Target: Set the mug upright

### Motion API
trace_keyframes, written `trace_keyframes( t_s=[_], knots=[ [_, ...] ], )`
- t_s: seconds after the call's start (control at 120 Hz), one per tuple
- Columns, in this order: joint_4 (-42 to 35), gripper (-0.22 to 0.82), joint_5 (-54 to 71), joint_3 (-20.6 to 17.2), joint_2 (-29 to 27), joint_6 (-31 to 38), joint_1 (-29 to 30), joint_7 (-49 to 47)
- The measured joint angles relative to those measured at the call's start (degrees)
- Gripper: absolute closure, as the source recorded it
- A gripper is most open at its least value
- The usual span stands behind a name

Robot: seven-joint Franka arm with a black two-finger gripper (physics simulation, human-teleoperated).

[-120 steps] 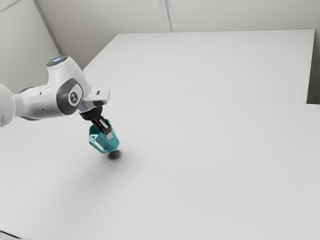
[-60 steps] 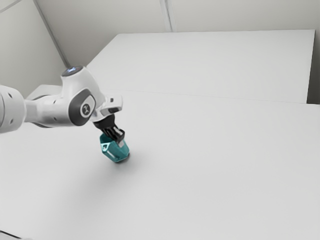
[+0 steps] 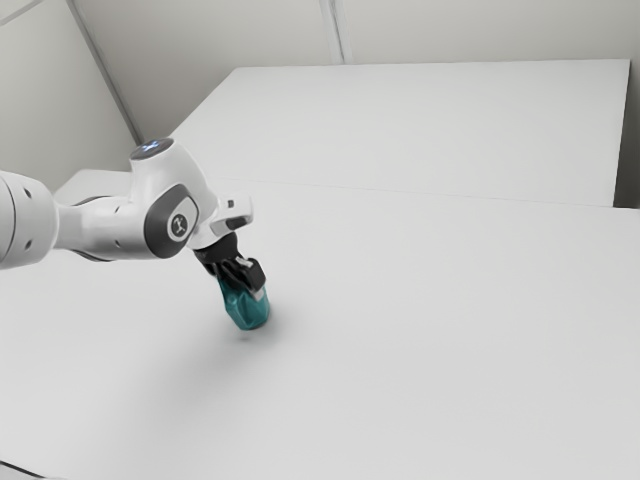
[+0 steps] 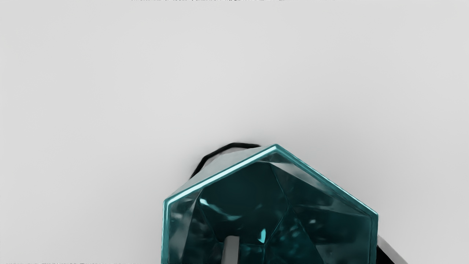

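Note:
The teal faceted mug (image 3: 248,308) is tilted at the table surface in the exterior view, its mouth toward the hand. At its upper part is my gripper (image 3: 256,284), shut on the mug's wall. In the wrist view, I look into the six-sided mouth of the mug (image 4: 249,198). One grey finger of the gripper (image 4: 306,249) reaches inside the mug, while the other shows at the outer side of the wall. A dark curved edge lies just beyond the rim. Most of the finger length is hidden.
The mug is over a wide, pale table (image 3: 430,330). A raised-looking white panel (image 3: 420,125) stands toward the back, with pale walls behind it. A thin black cable (image 3: 20,468) lies at the exterior view's lower left.
My hand and the mug have moved together toward the exterior view's right and lower in that view. The mug has turned, with its mouth now less visible there.

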Motion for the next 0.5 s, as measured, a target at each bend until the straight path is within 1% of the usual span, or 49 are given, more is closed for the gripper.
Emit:
trace_keyframes(
  t_s=[0.092, 0.208, 0.392, 0.45, 0.5],
  knots=[
    [0.1, 0.18, 0.02, -0.25, -1.08, -0.12, 0.7, -0.65],
    [0.49, 0.1, 0.04, -0.9, -3.39, -0.76, 1.86, -1.33],
    [2.53, 0.04, 0.04, -1.36, -9.03, -4.36, 0.25, -2.15],
    [4.91, 0.03, -0.18, -1.36, -9.37, -6.48, 0.32, -2.36],
    [9.0, 0.03, -0.35, -1.18, -8.68, -9.23, 0.87, -2.54]
  ],
)
